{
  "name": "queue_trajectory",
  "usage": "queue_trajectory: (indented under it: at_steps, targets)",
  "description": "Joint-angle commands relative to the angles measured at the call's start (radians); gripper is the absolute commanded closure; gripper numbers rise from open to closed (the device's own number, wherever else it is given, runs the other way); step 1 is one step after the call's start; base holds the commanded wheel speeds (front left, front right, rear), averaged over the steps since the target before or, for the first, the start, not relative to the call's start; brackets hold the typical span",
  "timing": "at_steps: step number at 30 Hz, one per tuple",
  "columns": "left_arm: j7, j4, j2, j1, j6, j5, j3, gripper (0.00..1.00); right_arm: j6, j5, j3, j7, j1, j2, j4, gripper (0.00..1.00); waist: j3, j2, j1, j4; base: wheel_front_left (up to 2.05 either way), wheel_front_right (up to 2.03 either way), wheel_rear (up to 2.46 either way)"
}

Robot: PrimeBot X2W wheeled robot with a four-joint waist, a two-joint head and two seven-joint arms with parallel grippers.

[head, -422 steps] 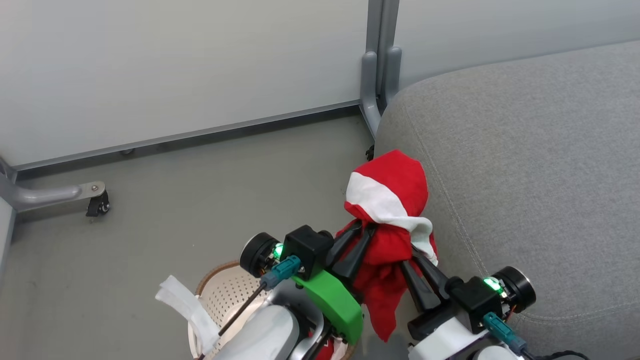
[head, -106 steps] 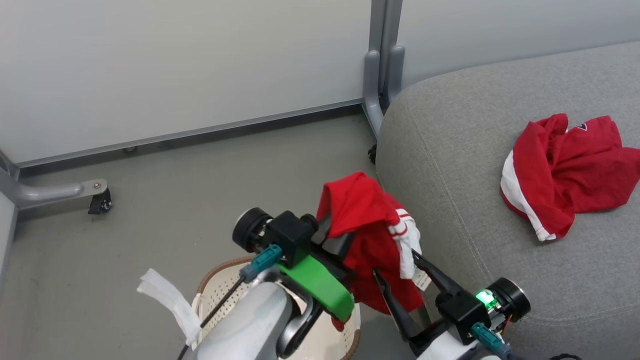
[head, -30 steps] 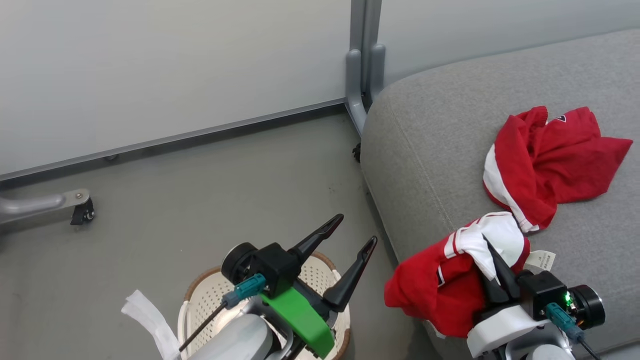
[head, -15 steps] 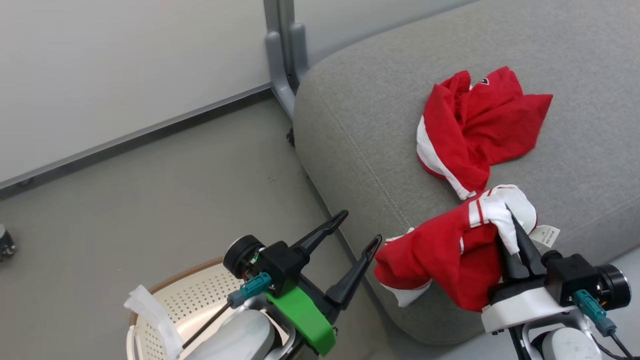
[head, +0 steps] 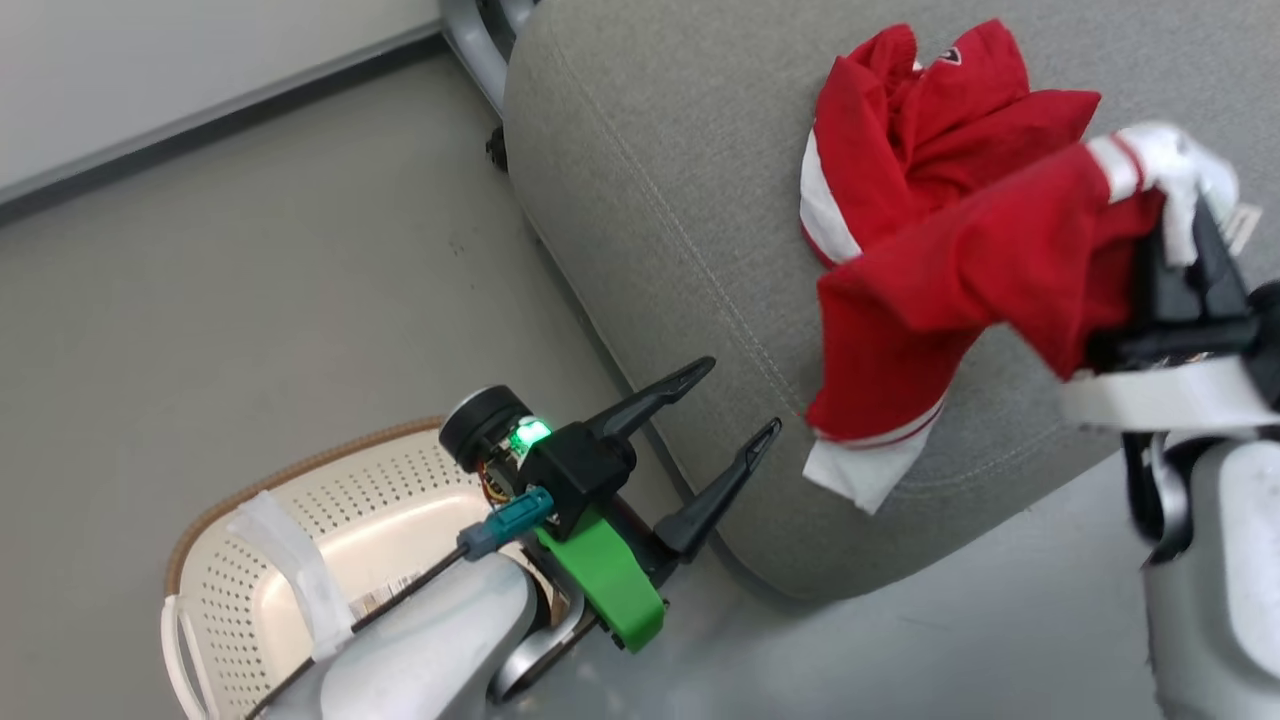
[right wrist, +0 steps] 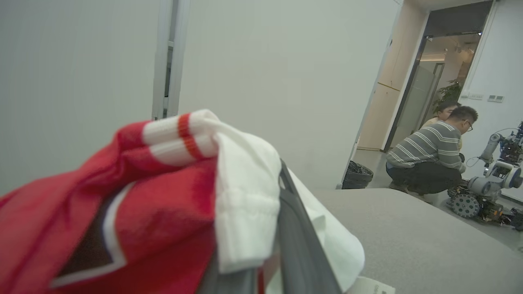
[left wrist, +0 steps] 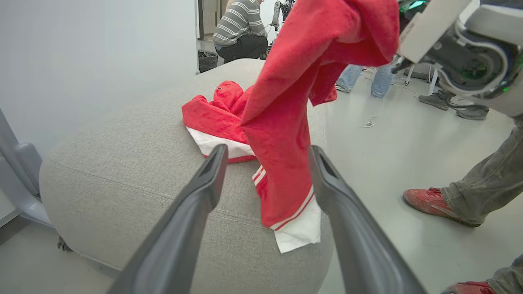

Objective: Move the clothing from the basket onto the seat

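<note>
Two pieces of red-and-white clothing are in play. One hanging garment (head: 950, 290) is pinched at its white, red-striped end by the right gripper (head: 1185, 265), whose fingers are closed tight on the fabric. It droops down over the near edge of the seat (head: 650, 200), and its white hem seems to brush the cushion's side, though the head view is blurred there. The second garment (head: 930, 110) lies crumpled on top of the seat, just beyond the hanging one and partly behind it. One basket (head: 390, 485) stands on the floor (head: 250, 250) to the near left of the seat, with a paper label inside. The left gripper (head: 738, 398) hovers between basket and seat, its two fingers spread wide and gripping nothing. Far behind the seat, a person in a striped top (right wrist: 429, 155) crouches.
</note>
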Motion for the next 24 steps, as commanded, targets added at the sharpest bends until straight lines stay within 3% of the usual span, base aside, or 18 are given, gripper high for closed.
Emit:
queue_trajectory:
  at_steps: [1, 12, 18, 24]
  targets:
    - [0.011, -0.016, 0.016, -0.037, -0.002, 0.012, 0.003, 0.0, -0.001, -0.009, -0.014, -0.003, -0.069, -0.024, -0.002, 1.0, 0.168, 0.0, 0.0, 0.056, 0.0, 0.0, 0.0]
    - [0.058, -0.119, 0.092, -0.172, -0.003, 0.047, 0.016, 0.0, -0.001, 0.022, -0.076, -0.003, -0.542, -0.258, 0.118, 1.0, 0.456, 0.0, 0.0, 0.143, 0.0, 0.0, 0.0]
    - [0.063, -0.145, 0.112, -0.192, 0.003, 0.06, 0.021, 0.0, -0.001, 0.012, -0.11, -0.003, -0.738, -0.363, 0.194, 1.0, 0.521, 0.0, 0.0, 0.158, 0.0, 0.0, 0.0]
    - [0.063, -0.157, 0.129, -0.195, 0.01, 0.062, 0.027, 0.0, -0.001, -0.021, -0.141, -0.003, -0.812, -0.432, 0.269, 1.0, 0.537, 0.0, 0.0, 0.158, 0.0, 0.0, 0.0]
